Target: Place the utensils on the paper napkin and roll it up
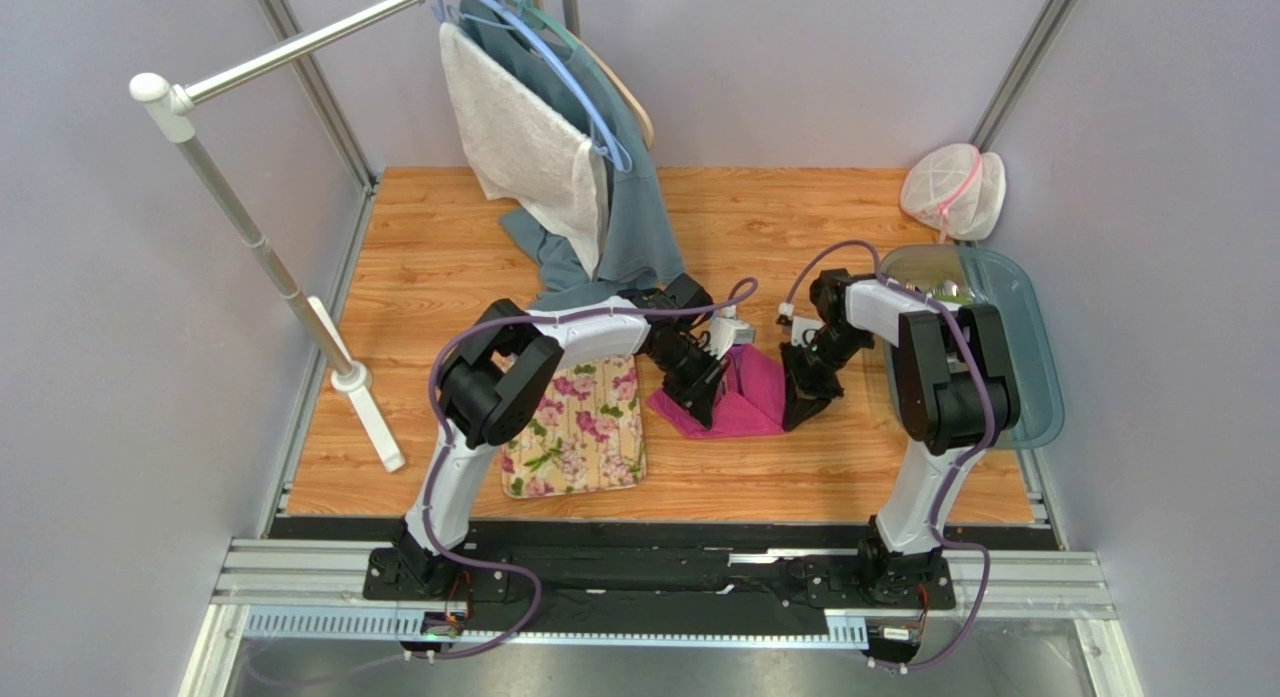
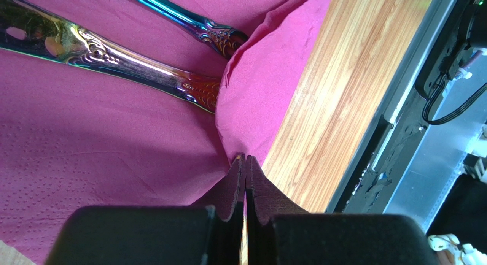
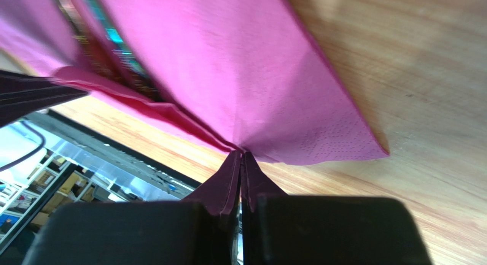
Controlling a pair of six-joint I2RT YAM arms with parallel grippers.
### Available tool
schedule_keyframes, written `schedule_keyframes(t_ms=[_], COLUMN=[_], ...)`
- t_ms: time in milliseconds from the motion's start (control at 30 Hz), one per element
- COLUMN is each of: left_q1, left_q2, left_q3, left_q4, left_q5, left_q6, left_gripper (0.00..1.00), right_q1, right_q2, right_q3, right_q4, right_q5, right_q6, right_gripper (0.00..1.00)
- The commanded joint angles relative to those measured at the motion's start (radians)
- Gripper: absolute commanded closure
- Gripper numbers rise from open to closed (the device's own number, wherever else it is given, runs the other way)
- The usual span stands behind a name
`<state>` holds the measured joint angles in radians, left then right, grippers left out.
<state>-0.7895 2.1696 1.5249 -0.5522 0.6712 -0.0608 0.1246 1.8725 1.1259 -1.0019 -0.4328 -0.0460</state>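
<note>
My left gripper (image 2: pixel 246 162) and right gripper (image 3: pixel 240 156) each pinch the napkin (image 2: pixel 103 139) edge tight, to fold it over the cutlery (image 2: pixel 114 57) just past the jaws.

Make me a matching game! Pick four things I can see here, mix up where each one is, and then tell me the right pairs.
Things:
1. paper napkin
2. utensils
3. flowered mat
4. grey-blue cloth

Places:
A. hanging up at the back
B. lying on the pink sheet
C. pinched by the left fingers and the right fingers
D. lying flat, left of the pink sheet

Pairs: 1-C, 2-B, 3-D, 4-A
</note>
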Motion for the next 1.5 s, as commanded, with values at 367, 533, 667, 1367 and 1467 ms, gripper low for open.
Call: schedule_keyframes(t_ms=[367, 533, 667, 1367, 1467], left_q1=[0.013, 0.016, 0.041, 0.061, 0.062], left_q2=[-0.013, -0.008, -0.027, -0.042, -0.021], left_q3=[0.024, 0.037, 0.012, -0.101, -0.086], left_q4=[-0.023, -0.022, 0.043, 0.443, 0.452], left_q5=[-0.036, -0.016, 0.045, 0.137, 0.134], left_q6=[0.038, 0.032, -0.025, -0.280, -0.298], left_gripper=[0.95, 0.93, 0.84, 0.80, 0.83], right_q1=[0.061, 0.066, 0.066, 0.066, 0.063], right_q2=[-0.055, -0.010, 0.013, 0.059, 0.070], right_q3=[0.061, 0.049, 0.037, 0.081, 0.098], right_q4=[0.115, 0.154, 0.181, 0.198, 0.197], right_q5=[-0.211, -0.182, -0.149, -0.067, -0.061], right_q6=[0.121, 0.127, 0.135, 0.132, 0.130], right_gripper=[0.94, 0.94, 0.95, 0.95, 0.95])
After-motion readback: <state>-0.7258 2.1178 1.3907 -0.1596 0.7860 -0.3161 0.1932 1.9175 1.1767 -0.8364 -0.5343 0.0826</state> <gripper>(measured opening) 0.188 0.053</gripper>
